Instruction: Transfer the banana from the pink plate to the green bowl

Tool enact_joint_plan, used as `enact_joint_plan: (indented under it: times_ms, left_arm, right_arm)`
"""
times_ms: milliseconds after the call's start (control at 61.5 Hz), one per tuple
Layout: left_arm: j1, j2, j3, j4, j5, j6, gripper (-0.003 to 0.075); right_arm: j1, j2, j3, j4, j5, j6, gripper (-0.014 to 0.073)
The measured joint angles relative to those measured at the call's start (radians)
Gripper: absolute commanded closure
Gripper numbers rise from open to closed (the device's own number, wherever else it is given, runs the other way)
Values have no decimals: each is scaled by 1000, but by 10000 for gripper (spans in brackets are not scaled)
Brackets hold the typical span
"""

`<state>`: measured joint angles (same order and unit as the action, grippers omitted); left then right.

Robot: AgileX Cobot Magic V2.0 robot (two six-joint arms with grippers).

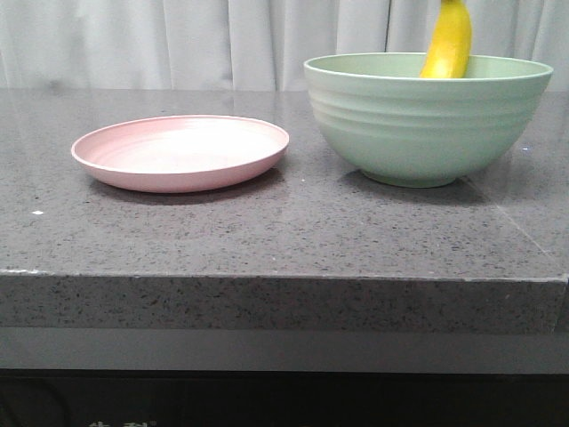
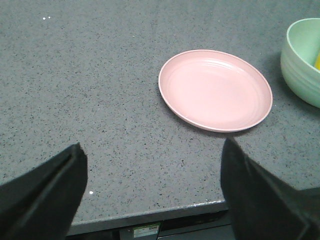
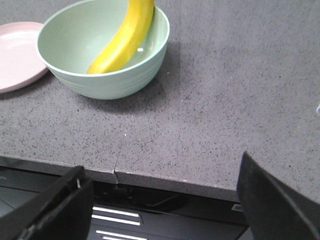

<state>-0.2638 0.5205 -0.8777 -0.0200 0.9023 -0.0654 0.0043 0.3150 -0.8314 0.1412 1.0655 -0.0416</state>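
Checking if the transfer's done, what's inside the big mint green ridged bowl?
The curved yellow banana leans inside the pale mint-green ridged bowl, its upper end rising past the rim. Its lower end, resting on the bowl's floor, is hidden by the near wall.

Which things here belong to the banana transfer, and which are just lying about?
Belongs to the job:
banana, propped inside the bowl
green bowl
pink plate, bare

Just there:
grey counter
white curtain behind
No loose clutter shows.
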Motion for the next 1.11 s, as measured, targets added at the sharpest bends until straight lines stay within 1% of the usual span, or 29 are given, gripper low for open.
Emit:
enact_joint_plan:
  times_ms: [81, 146, 244, 325, 455, 569, 634, 1106]
  left_arm:
    - [0, 0, 0, 0, -9, 0, 195]
    - [0, 0, 0, 0, -11, 0, 230]
    - [0, 0, 0, 2, -11, 0, 330]
    - [0, 0, 0, 2, -11, 0, 425]
    - [0, 0, 0, 2, -11, 0, 582]
    - [0, 0, 0, 2, -11, 0, 686]
    - [0, 0, 2, 2, -13, 0, 737]
    - [0, 0, 6, 0, -11, 0, 738]
  right_arm:
    - [0, -16, 0, 0, 2, 0, -3]
    - [0, -18, 0, 0, 5, 2, 32]
    - [0, -20, 0, 0, 6, 2, 162]
    - [0, -20, 0, 0, 6, 2, 307]
    - [0, -20, 0, 0, 6, 2, 506]
    - [0, -20, 0, 0, 6, 2, 622]
    - [0, -20, 0, 0, 6, 2, 666]
    - [0, -20, 0, 1, 23, 2, 662]
